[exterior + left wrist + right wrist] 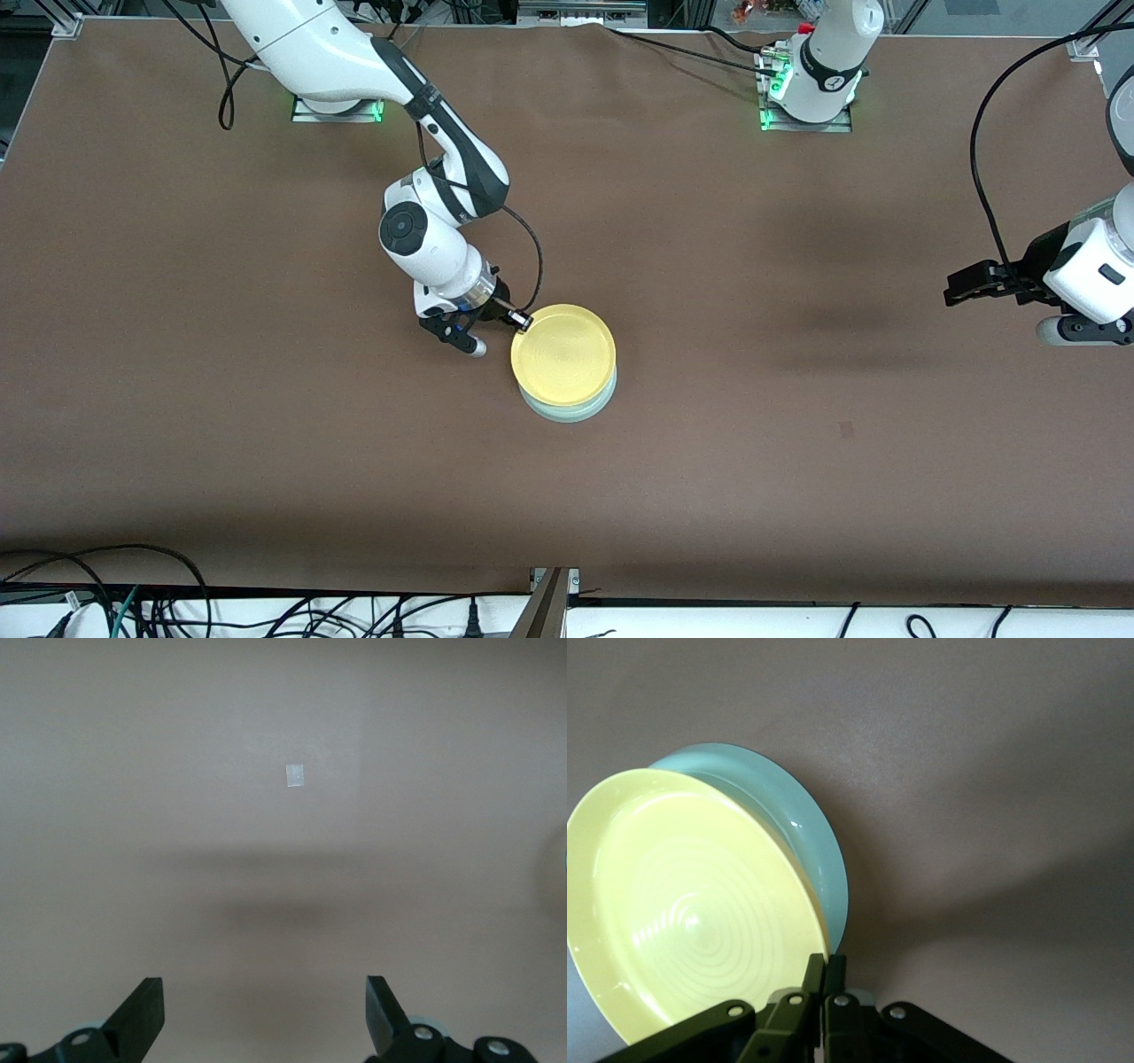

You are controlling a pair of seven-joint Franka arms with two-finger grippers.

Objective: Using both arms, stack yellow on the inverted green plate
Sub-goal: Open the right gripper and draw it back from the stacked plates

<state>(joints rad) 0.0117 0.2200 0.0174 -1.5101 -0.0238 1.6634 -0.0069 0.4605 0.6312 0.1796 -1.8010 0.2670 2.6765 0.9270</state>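
The yellow plate is held tilted just above the green plate in the middle of the table; only the green plate's rim shows below it. My right gripper is shut on the yellow plate's rim at the side toward the right arm's end. In the right wrist view the fingers pinch the yellow plate, with the green plate under it. My left gripper is open and empty, raised over the left arm's end of the table; its own view shows the spread fingers above bare table.
A small pale mark lies on the brown table under the left gripper. Cables run along the table's front edge. The arms' bases stand at the table's back edge.
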